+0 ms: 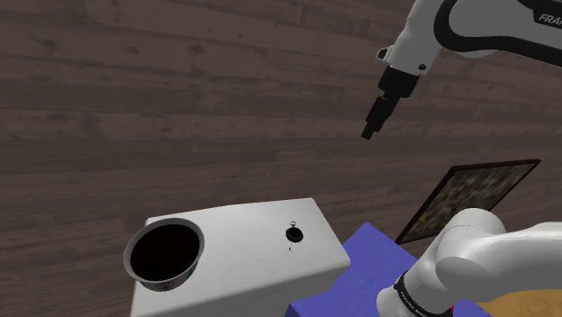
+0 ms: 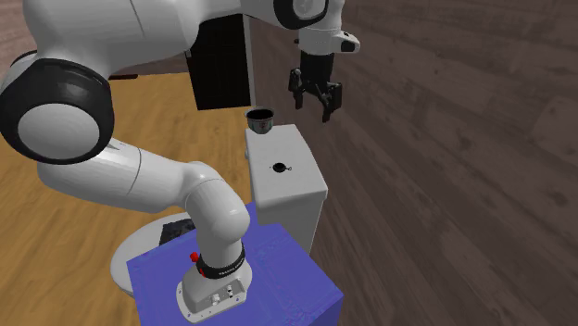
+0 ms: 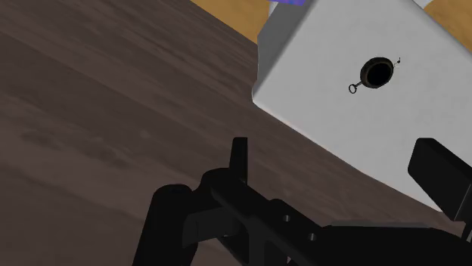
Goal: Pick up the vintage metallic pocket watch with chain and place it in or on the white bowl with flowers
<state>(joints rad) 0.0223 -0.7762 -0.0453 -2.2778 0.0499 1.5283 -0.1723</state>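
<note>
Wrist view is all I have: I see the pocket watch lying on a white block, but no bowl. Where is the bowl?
Observer: The bowl stands on the same white block, at its end on the shoulder view's left. The watch lies nearer the right end.
Operator: How high are the jaws over the block?
Observer: In the second exterior view they hang open, well above the block's top, touching nothing.
Operator: Is anything in the bowl?
Observer: Nothing I can make out; its inside shows dark in the shoulder view.
</note>
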